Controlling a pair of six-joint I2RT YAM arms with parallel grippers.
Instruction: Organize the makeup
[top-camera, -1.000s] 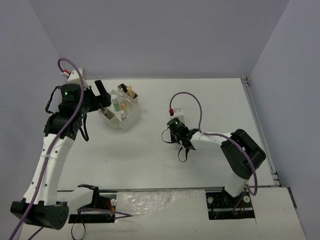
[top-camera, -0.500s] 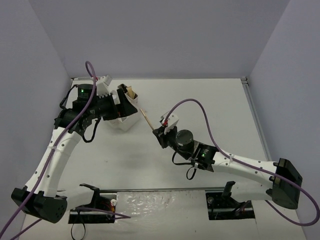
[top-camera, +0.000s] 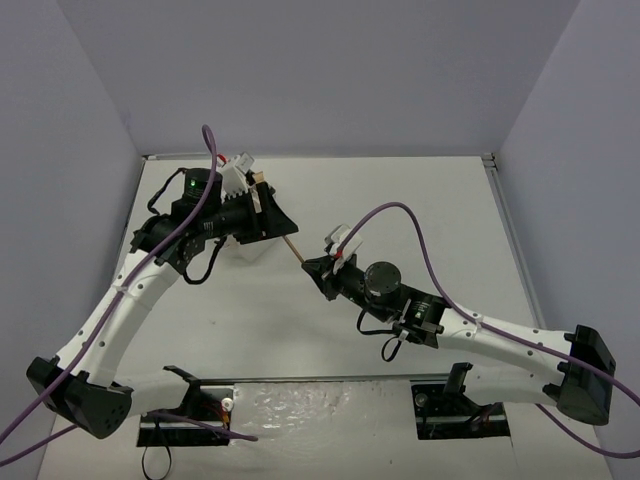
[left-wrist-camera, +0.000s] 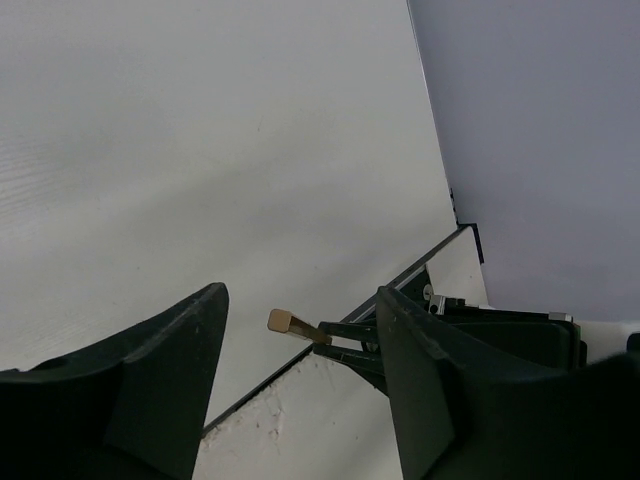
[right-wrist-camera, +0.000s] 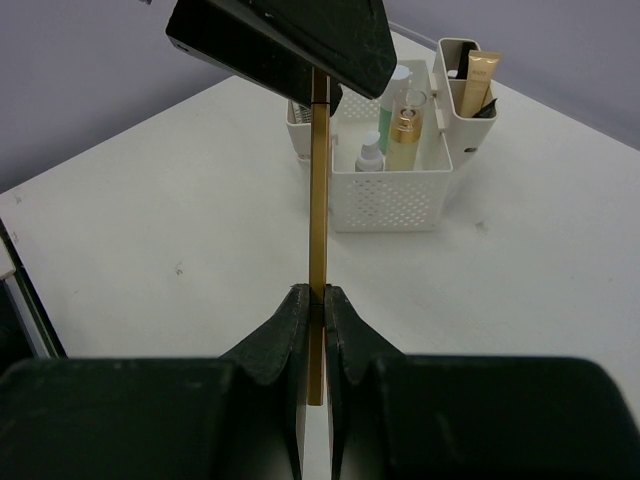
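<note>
Where it rises mid-frame, a thin tan stick (right-wrist-camera: 318, 200) is pinched low by the right gripper (right-wrist-camera: 315, 298); its tip is seemingly flanked by the spread left gripper (left-wrist-camera: 298, 300).

Left pincer (left-wrist-camera: 300, 310) agape; right pincer (right-wrist-camera: 315, 305) clamped — arms outstretched, facing
</note>
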